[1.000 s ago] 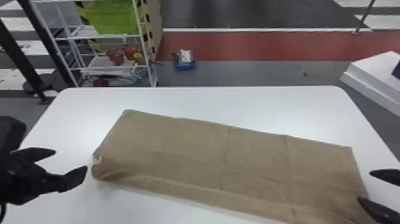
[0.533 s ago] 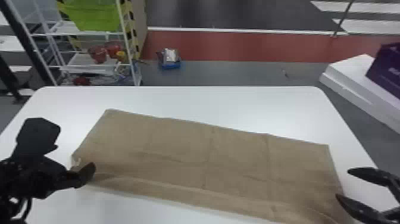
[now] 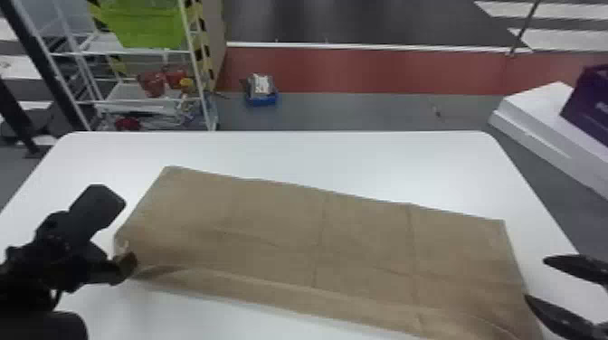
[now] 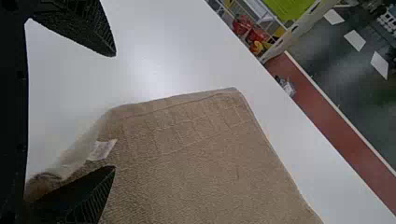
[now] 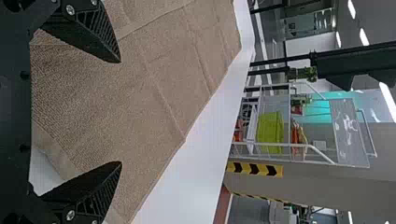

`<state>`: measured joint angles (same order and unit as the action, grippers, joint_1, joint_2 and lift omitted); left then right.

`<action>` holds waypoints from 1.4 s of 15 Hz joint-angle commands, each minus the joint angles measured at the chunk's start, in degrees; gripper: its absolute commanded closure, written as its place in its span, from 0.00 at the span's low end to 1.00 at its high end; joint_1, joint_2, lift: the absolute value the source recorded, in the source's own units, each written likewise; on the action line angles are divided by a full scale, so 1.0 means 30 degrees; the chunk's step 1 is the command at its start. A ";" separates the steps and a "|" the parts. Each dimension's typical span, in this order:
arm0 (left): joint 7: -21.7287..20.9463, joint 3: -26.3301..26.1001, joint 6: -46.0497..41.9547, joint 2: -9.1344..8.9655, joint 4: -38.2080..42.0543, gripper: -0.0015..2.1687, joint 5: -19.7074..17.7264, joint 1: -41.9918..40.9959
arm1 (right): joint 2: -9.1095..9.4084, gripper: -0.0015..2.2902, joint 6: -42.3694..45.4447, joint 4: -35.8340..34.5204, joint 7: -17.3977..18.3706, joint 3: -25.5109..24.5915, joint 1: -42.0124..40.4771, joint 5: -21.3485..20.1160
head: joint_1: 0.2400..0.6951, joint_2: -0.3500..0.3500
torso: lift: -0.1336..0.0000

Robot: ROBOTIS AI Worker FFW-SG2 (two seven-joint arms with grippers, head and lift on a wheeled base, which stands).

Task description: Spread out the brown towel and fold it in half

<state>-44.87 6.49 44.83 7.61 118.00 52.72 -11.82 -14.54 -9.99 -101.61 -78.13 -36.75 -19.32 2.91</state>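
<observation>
The brown towel (image 3: 271, 226) lies as a long band slanting across the white table, with a soft ridge along its near edge. My left gripper (image 3: 113, 264) is at the towel's left end, one finger overlapping the near corner. In the left wrist view the left gripper (image 4: 113, 111) is open, its lower finger over the towel (image 4: 196, 158) beside a white tag (image 4: 102, 149), its upper one over bare table. At the towel's near right end is my right gripper (image 3: 536, 279). The right wrist view shows the right gripper (image 5: 120, 112) open, with the towel (image 5: 140, 98) beyond its fingers.
The white table (image 3: 353, 153) extends past the towel's far side. Behind it stand a wire rack (image 3: 194, 54) with a green bin (image 3: 144, 22) and a blue container (image 3: 261, 97) on the floor. A white block (image 3: 534, 117) bearing a purple box (image 3: 588, 104) is at the right.
The head view has swung toward the right. My left gripper has turned and come inward over the towel's left corner. The right gripper has shifted slightly outward, while the towel looks much the same.
</observation>
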 commanded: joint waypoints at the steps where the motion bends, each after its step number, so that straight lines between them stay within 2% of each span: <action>1: -0.0746 0.1383 -0.0014 0.0715 0.1213 0.01 0.0035 -0.1275 | -0.0076 0.05 0.0003 0.0002 -0.0063 -0.0055 0.0112 0.0028 | 1.00 0.48 | 0.00; 3: -0.1742 0.2408 -0.0014 0.1008 0.1477 0.01 0.0006 -0.1773 | -0.0106 0.05 -0.0055 0.0119 -0.0063 -0.0026 0.0376 -0.0031 | 1.00 0.54 | 0.00; 5: -0.2006 0.3024 -0.0073 0.1214 0.1623 0.01 -0.0287 -0.2037 | -0.0106 0.05 -0.0348 0.0090 -0.0063 0.0150 0.0523 -0.0031 | 1.00 0.58 | 0.00; 8: -0.2270 0.3375 -0.0014 0.1184 0.2180 0.01 -0.0463 -0.2183 | -0.0047 0.05 -0.1579 -0.0173 -0.0063 0.0062 0.0523 0.0321 | 1.00 0.63 | 0.00; 10: -0.3207 0.3580 0.0045 0.0950 0.3264 0.01 -0.0756 -0.2271 | -0.0018 0.05 -0.2692 -0.0584 -0.0063 -0.0231 0.0581 0.0848 | 1.00 0.65 | 0.00; 12: -0.4057 0.4049 0.0924 0.0715 0.4377 0.01 -0.2543 -0.2271 | 0.0011 0.05 -0.4918 -0.1052 -0.0063 -0.0670 0.1079 0.1522 | 1.00 0.62 | 0.00; 15: -0.3969 0.4957 0.1920 -0.0046 0.4934 0.02 -0.5590 -0.1714 | 0.0099 0.05 -0.6735 -0.1580 -0.0063 -0.0700 0.1226 0.1815 | 1.00 0.55 | 0.00; 19: -0.3500 0.4049 0.4088 -0.0574 0.4846 0.04 -0.6996 0.0219 | 0.0158 0.06 -1.1891 -0.2078 -0.0063 -0.0700 0.2017 0.1786 | 1.00 0.52 | 0.00; 21: -0.3500 0.3287 0.4966 -0.0632 0.4143 0.05 -0.7201 0.1772 | 0.0246 0.06 -1.3883 -0.2634 0.1963 -0.0729 0.2310 0.1727 | 1.00 0.48 | 0.00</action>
<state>-55.35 17.99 57.77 5.92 131.93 31.62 -9.96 -13.94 -46.96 -108.42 -74.88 -38.90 -13.10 8.25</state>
